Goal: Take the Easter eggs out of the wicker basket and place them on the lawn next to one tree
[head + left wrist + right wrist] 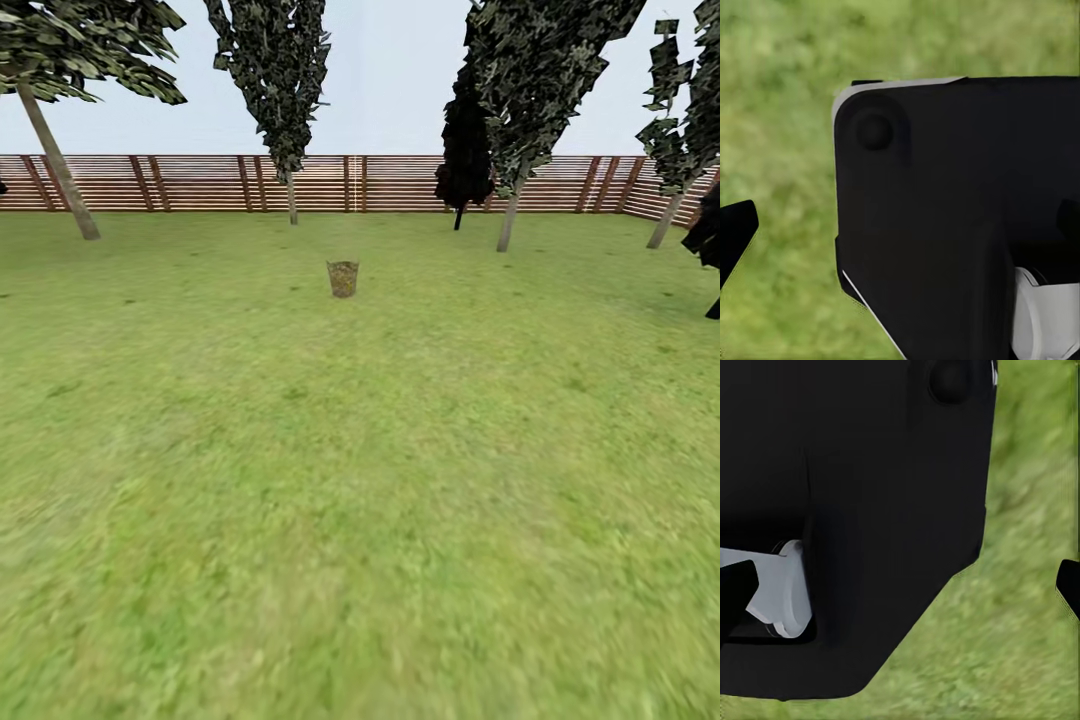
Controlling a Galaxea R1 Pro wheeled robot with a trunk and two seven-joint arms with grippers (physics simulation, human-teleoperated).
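wicker basket [343, 279] far off mid lawn [360, 500], fence [200, 182] bkgd

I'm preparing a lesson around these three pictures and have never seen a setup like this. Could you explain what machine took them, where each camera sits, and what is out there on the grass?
These are simulator renders from a wheeled robot with two arms. The large picture comes from its head camera, looking across a lawn towards a slatted wooden fence. A small wicker basket stands far off on the grass, too distant to see inside. Trees stand by the fence, including a pale-trunked tree at far left. The other two pictures come from cameras on each wrist: both show a black part of the robot's own body over grass. Nothing is seen being held.
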